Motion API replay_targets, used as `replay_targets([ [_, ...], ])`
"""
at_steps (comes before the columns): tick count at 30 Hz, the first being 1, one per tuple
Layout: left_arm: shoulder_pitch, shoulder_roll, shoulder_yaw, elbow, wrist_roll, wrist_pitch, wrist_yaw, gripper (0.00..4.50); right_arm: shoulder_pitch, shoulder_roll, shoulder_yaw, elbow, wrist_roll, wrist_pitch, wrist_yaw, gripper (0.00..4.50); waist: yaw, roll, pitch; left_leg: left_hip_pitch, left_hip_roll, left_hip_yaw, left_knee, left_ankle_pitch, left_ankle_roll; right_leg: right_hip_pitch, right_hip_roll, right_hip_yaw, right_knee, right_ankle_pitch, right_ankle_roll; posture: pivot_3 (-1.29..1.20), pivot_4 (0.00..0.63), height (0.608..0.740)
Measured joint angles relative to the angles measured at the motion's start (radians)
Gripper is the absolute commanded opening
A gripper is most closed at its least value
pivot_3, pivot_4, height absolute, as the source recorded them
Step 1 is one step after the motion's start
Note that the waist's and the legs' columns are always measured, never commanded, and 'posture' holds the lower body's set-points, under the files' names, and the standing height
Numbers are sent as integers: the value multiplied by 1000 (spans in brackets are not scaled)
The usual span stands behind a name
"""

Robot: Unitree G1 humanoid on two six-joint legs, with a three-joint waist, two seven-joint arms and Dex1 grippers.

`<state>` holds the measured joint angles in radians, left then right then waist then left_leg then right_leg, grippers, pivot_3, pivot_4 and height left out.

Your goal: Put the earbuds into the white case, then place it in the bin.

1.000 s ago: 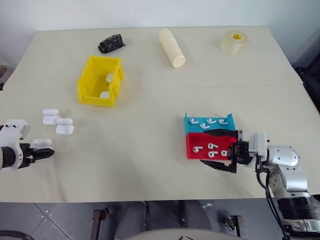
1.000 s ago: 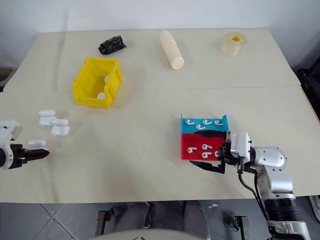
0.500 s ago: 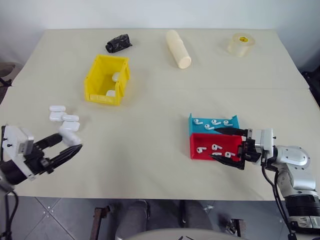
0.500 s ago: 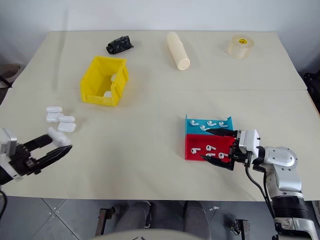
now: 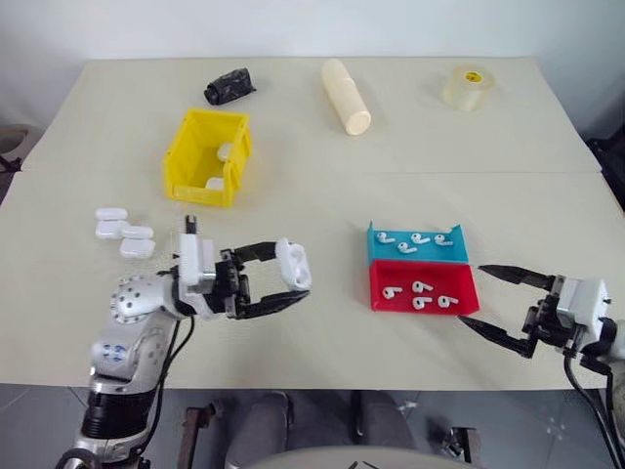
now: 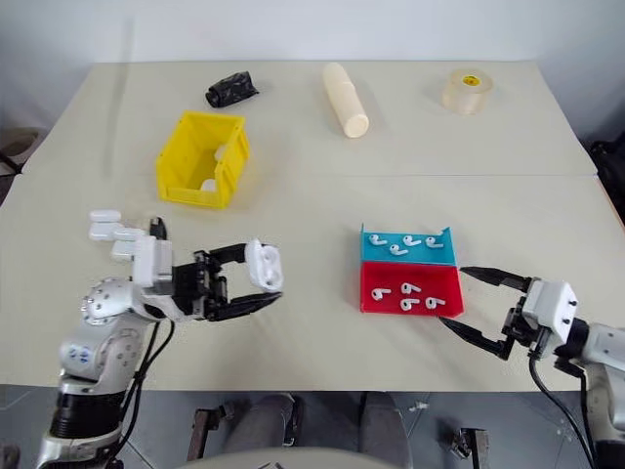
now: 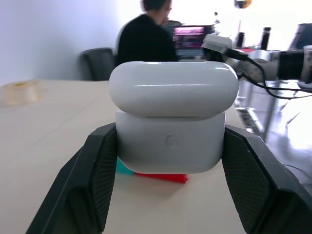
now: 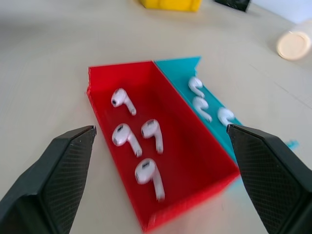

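Big cream table (image 5: 312, 147) against a plain white wall, grey tile floor below. The left gripper (image 5: 289, 281) is clamped on the white case (image 5: 293, 264), up off the table. The right gripper (image 5: 500, 305) sits spread wide beside the red tray (image 5: 422, 293) of earbuds (image 8: 152, 132). The yellow bin (image 5: 207, 156) is farther back left.

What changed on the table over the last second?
The left gripper lifted one small glossy white case from beside the cluster and carried it toward the table's middle. The right gripper, jaws open, backed away from the red tray. Trays, earbuds and yellow bin stayed put.
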<state>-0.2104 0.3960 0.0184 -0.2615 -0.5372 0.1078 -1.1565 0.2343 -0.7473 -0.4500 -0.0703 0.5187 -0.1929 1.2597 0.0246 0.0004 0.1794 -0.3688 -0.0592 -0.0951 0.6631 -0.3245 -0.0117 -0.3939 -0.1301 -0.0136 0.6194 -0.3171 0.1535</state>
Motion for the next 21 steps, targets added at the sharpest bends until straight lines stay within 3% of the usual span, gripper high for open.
replay_targets([
  [10,-90,-126,-141,204,49,-169,-89,2792,320,10,-246,-226,55,61,-41,4500,0,-1,0,0,-1,1,1,-2,3,2,0,1,-3,1,2,0,150,740],
  [18,-72,-173,-184,229,73,-245,-68,2792,328,0,-256,-309,78,145,-72,4500,2,0,0,0,-1,2,2,-2,4,2,-1,3,-3,2,3,0,150,740],
  [21,-72,-175,-192,229,75,-241,-55,2792,253,-123,-222,-370,100,301,-137,4500,-4,0,0,1,-1,4,3,-2,5,2,-1,5,-3,2,4,0,150,740],
])
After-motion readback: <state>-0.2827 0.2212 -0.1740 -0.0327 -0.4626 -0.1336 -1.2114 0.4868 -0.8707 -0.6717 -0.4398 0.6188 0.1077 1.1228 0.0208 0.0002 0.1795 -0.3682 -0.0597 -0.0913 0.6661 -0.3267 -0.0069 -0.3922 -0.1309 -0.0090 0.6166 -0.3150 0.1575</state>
